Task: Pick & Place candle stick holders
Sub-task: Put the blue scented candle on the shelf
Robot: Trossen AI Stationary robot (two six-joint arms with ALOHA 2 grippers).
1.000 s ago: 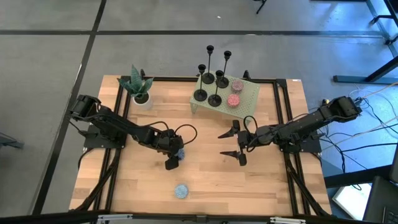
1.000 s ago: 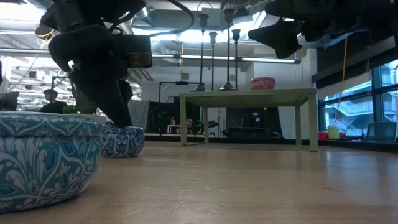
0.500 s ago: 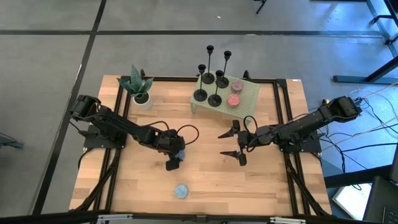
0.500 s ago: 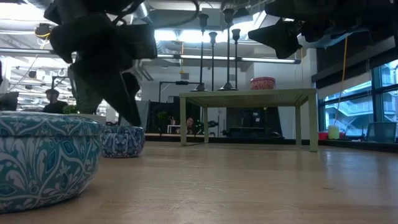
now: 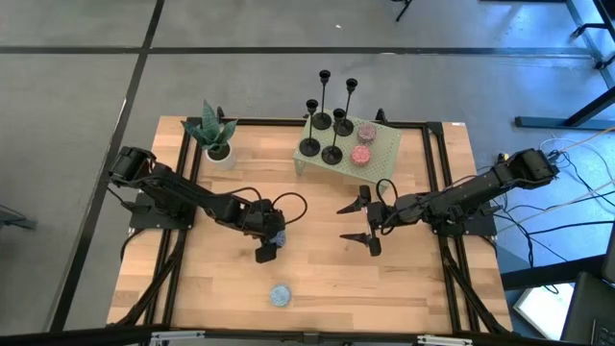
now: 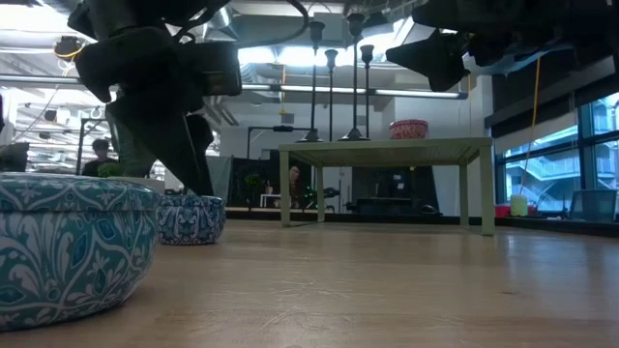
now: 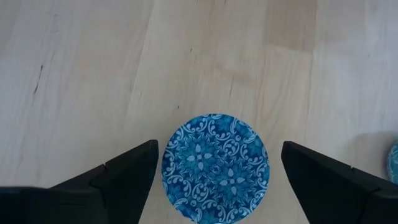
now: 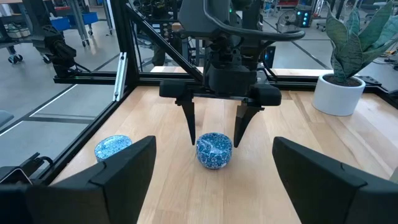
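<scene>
Four candle stick holders (image 5: 327,120) stand on a small raised table (image 5: 384,149) at the far middle, two candles (image 5: 363,144) right of them. A potted plant (image 5: 213,135) sits far left. One patterned tin (image 5: 278,237) lies mid-table between the left gripper's (image 5: 269,245) fingers, another tin (image 5: 280,295) nearer.

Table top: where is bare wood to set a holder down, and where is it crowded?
Bare wood lies between the right gripper and the small green table, and along the near edge right of the blue tin. Crowded: the green table's top, with four candle stick holders, and around the left gripper.
</scene>
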